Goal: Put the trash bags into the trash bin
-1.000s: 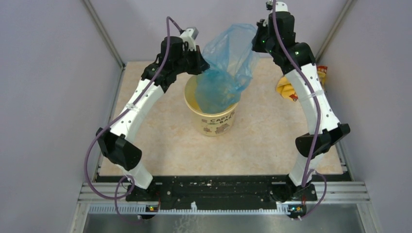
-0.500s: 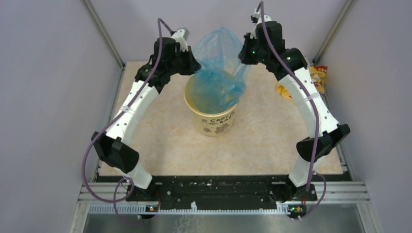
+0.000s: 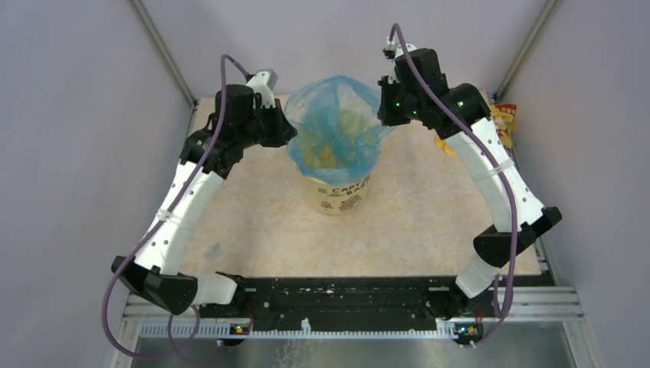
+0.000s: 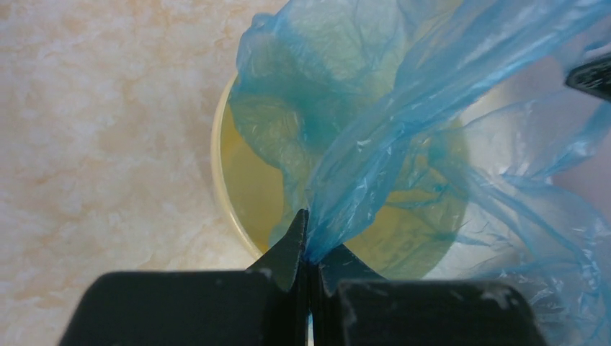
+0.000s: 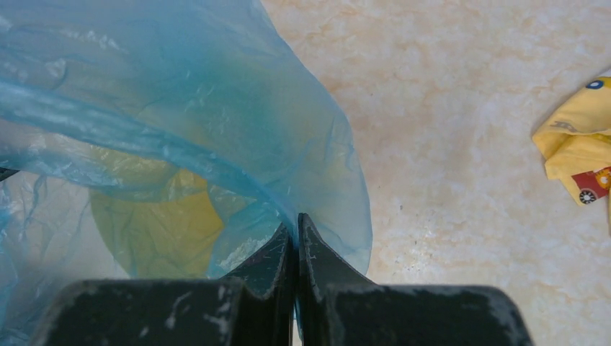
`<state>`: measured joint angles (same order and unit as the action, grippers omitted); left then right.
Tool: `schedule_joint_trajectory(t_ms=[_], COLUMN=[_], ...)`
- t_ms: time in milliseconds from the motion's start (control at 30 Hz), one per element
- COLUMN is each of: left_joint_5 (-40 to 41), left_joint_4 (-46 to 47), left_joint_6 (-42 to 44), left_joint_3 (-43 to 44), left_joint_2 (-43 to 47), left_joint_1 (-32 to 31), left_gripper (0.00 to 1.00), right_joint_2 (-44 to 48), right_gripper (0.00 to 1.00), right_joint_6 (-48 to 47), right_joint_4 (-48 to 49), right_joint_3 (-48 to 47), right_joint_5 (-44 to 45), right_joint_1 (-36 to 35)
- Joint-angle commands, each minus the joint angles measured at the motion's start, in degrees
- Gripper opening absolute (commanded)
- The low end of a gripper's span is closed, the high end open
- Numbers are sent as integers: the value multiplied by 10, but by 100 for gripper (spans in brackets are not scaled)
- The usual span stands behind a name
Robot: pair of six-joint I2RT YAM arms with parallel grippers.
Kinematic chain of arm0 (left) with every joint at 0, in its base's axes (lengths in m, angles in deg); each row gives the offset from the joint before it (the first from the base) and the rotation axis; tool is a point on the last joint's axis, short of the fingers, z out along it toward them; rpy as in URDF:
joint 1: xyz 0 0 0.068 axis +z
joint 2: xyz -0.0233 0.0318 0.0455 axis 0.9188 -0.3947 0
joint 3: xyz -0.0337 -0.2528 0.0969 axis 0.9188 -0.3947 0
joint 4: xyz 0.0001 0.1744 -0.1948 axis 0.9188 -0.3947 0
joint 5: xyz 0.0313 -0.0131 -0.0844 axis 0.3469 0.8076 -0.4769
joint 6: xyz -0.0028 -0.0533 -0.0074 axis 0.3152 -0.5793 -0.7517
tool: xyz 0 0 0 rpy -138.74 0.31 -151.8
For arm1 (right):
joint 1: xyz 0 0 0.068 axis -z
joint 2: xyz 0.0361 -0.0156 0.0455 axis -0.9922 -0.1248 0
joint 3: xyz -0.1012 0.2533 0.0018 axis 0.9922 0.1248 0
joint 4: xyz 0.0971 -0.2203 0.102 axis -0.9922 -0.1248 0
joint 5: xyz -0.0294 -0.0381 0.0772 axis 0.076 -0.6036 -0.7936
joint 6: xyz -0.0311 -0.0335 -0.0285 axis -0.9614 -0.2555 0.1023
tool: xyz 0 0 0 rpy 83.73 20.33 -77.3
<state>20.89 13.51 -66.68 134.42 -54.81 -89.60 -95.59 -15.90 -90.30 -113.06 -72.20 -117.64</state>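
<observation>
Change: the right arm is coming lower and both arms are drawing apart. A second ago the trash bag (image 3: 335,126) was bunched high above the trash bin (image 3: 338,193); now it is hanging stretched between them, its mouth spreading over the rim.
Meaning: the bag's body is sinking inside the bin, so the task is looking well along. Broad sheets of film are still outside.
Left fingers (image 4: 288,252): clenching a twisted strand of film at the tips, with the bin's opening lying just ahead of them.
Right fingers (image 5: 317,252): clamping a fold of film, with the bin sitting ahead and to their left.
Surroundings: a yellow-and-red wrapper (image 5: 576,155) is lying on the desk (image 3: 253,199), well off to the right of the right fingers.
Obstacles: nothing is standing between the fingers and the bin. I judge the risk to be the floppy film draping outside the rim.
</observation>
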Motion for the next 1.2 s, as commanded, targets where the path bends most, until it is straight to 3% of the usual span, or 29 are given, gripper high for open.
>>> schedule_joint_trajectory(t_ms=[0,100,233,300,400,467,700,833,967,1067,1167], left_joint_5=[25,28,22,13,3,4,-10,-45,-62,-61,-46], left_joint_4=[-17,-14,-8,-1,9,14,55,72,86,79,78], left_joint_6=[14,18,33,40,49,55,73,71,73,78,81], left_joint_3=[-25,-31,-26,-24,-20,-19,20,60,83,100,102], left_joint_2=[21,14,12,19,33,36,14,-23,-59,-92,-98], left_joint_1=[1,1,1,1,1,1,1,1,1,1,1], left_gripper=[0,0,9,20,46,55,64,64,65,64,63], right_joint_2=[26,-3,-14,-5,16,22,-1,-38,-59,-74,-80], right_gripper=[0,0,12,24,41,51,68,67,58,48,30], right_joint_6=[-30,-39,-43,-48,-67,-82,-150,-162,-154,-154,-151], right_joint_4=[-9,-11,13,32,59,74,105,97,112,113,120], right_joint_3=[-22,-39,-20,-6,6,3,-49,-95,-99,-106,-101], right_joint_5=[58,67,39,27,15,11,30,44,3,-5,-12], right_joint_1=[-7,-7,-8,-11,-18,-22,-23,-9,15,22,23])
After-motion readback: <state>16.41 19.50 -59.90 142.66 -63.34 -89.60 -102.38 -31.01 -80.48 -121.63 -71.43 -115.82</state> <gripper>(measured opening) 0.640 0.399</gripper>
